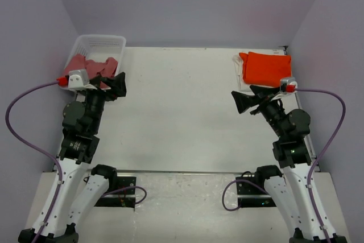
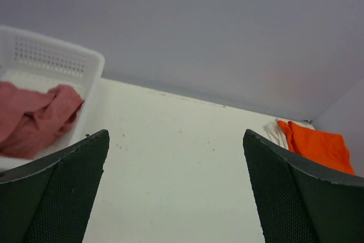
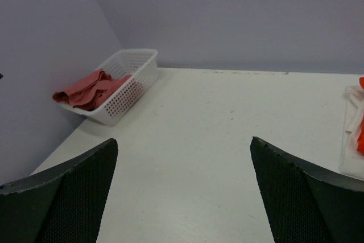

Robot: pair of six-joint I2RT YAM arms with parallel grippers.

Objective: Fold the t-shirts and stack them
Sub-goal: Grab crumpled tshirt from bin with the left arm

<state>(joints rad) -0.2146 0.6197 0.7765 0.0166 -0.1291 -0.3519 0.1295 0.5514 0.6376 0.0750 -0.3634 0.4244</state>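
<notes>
Dusty rose-red t-shirt (image 1: 90, 66), bright orange t-shirt (image 1: 266, 66), white t-shirt (image 2: 276, 133), white mesh basket (image 1: 102, 40)

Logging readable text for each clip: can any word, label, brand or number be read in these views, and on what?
None can be read in any view. The orange shirt, the red shirt, the white basket and the table show no print, label or number.
</notes>
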